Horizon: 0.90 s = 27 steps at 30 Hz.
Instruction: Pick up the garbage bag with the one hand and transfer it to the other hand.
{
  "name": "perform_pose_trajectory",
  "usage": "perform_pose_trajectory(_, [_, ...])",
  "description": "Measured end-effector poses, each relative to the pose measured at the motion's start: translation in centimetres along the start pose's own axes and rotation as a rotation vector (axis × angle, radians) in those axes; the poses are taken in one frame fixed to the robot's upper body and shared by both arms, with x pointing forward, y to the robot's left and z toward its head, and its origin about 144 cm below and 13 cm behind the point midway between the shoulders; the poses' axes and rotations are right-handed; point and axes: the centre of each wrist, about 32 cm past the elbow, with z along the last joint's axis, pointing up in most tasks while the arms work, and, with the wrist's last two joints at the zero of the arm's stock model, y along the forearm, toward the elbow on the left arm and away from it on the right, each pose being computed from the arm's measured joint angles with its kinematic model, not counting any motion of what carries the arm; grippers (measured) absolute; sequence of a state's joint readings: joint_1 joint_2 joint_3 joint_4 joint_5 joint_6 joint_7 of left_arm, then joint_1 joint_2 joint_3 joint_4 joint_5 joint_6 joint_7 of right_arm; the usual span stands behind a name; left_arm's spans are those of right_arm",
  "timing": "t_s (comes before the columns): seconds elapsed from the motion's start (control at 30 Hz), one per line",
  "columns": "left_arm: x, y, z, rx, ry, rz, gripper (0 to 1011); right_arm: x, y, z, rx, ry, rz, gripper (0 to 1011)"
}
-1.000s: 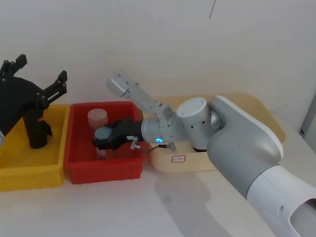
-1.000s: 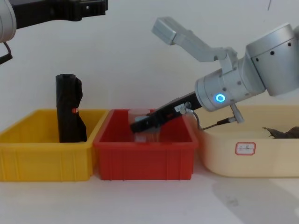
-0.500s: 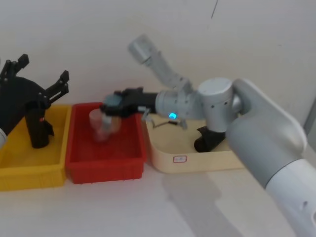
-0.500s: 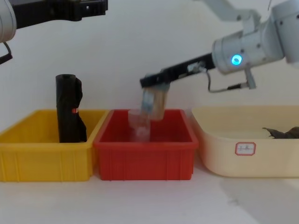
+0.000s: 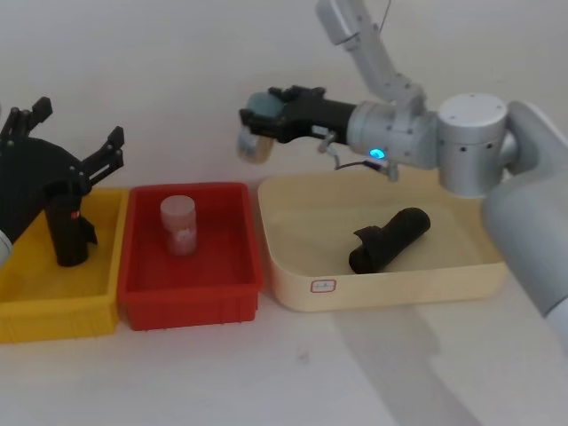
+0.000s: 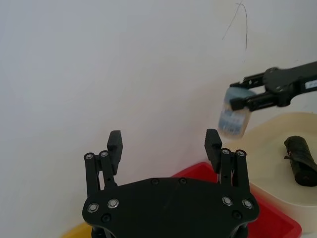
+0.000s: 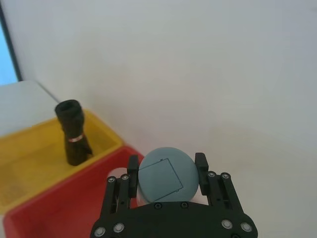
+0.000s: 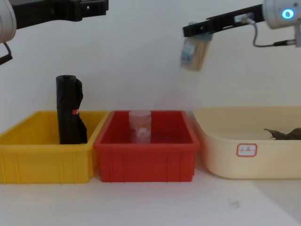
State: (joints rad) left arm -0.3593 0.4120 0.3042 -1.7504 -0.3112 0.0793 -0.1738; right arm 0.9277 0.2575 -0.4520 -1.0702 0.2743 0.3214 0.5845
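Right gripper (image 5: 262, 124) clenched on a small capped jar (image 5: 257, 142), high over the gap between the red bin (image 5: 191, 302) and the cream tray (image 5: 382, 288); left gripper (image 5: 71, 133) spread wide and holding nothing, above the yellow bin (image 5: 53, 315). Garbage bag (image 5: 390, 240) flat on its side on the tray floor, touched by neither. Likely trouble: the right hand already occupied, so no room for anything else unless the jar goes down first. Also a possible slip of the jar from that height, with a fall onto the tray rim or the bag. Worth watching too: the marked black roll (image 5: 67, 226) standing right under the left gripper, easily grabbed by mistake, and a long reach across both bins to the right bag
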Motion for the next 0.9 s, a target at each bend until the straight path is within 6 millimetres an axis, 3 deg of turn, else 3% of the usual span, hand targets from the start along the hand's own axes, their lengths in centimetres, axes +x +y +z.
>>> perform_pose_trajectory(0.4, [0.0, 0.0, 0.0, 0.0, 0.0, 0.0, 1001, 1.3, -2.8, -1.9, -0.033, -0.013, -0.049, 668])
perform_pose_trajectory(0.9, [0.0, 0.0, 0.0, 0.0, 0.0, 0.0, 1001, 0.7, -2.7, -5.9, -0.099, 0.007, -0.063, 688])
